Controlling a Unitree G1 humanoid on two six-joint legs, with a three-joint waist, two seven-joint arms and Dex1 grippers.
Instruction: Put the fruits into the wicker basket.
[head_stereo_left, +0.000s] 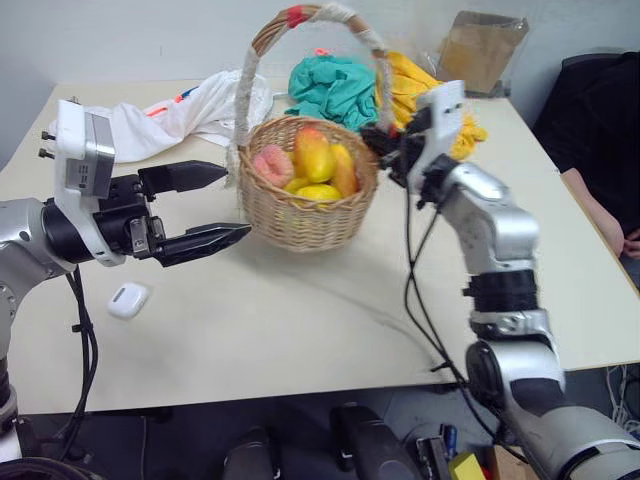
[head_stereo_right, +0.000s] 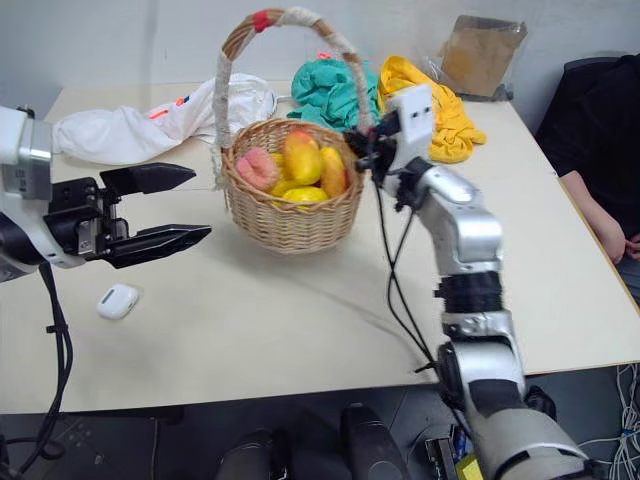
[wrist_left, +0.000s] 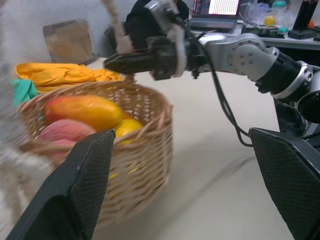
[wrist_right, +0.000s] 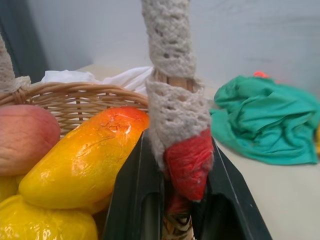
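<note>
My right gripper (wrist_right: 182, 200) clamps the stiff wicker basket's (head_stereo_left: 300, 215) cloth-wrapped handle; fruit-laden (head_stereo_left: 315, 165), it likely swings. Left gripper (head_stereo_left: 225, 205) stands open.

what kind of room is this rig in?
Likely an office or lab workroom. A plain light table sits against a bare wall, a laptop stands open on a cluttered desk behind, and a seated person is at the table's edge.
</note>
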